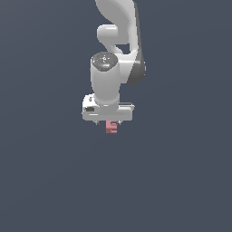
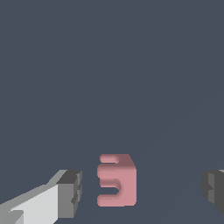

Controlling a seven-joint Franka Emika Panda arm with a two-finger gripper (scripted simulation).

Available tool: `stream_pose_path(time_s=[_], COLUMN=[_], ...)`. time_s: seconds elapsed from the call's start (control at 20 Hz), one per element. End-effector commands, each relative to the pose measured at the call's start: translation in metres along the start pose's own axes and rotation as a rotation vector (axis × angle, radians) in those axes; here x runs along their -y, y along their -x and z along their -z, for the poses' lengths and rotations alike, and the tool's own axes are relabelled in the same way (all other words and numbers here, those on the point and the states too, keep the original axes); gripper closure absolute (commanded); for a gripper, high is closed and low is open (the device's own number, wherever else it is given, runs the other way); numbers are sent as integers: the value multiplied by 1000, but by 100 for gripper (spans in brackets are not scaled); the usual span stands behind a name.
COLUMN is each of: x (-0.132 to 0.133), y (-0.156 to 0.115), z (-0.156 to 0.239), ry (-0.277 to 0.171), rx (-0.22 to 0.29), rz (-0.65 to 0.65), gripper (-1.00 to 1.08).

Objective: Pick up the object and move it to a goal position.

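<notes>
Wrist view: we see the pink E-shaped block (image 2: pixel 117 180) between the open gripper (image 2: pixel 144 189)'s 2 fingers (image 2: pixel 70 194), touching neither, nearer one. We should center it, then close gently on its flat sides.

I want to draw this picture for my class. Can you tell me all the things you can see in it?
E-shaped block: one, pink-red, on the grey floor between the two fingers, touching neither; in the exterior view it peeks out just under the gripper.
Floor: one, plain dark blue-grey, fills all the background.
Robot arm: one, white with dark joints, coming down from the top of the exterior view.
Gripper: one, white body with dark grey fingers, open wide on either side of the block.
</notes>
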State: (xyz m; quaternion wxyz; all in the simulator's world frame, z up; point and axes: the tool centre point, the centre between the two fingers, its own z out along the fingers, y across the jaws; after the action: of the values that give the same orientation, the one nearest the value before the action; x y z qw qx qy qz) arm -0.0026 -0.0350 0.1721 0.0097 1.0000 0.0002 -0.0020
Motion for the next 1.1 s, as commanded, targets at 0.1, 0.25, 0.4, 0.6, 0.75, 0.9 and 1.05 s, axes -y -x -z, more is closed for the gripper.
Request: stream_pose_path(time_s=[0.1,0.25,0.4,0.6,0.75,0.9,1.05], x=[2,4,6,9,10,11,12], y=[9,19,32,50,60,68,72], z=[-13,-26,-42,-61,-71,-78,-82], ry=[-3,-7,-10,-15,-17,-18,-19], rx=[0,-1,-2,-3,-3,-4,-4], rz=[1,1,1,2,1,1,1], gripper=[-92,-92,-92,-92,-92,-92,-92])
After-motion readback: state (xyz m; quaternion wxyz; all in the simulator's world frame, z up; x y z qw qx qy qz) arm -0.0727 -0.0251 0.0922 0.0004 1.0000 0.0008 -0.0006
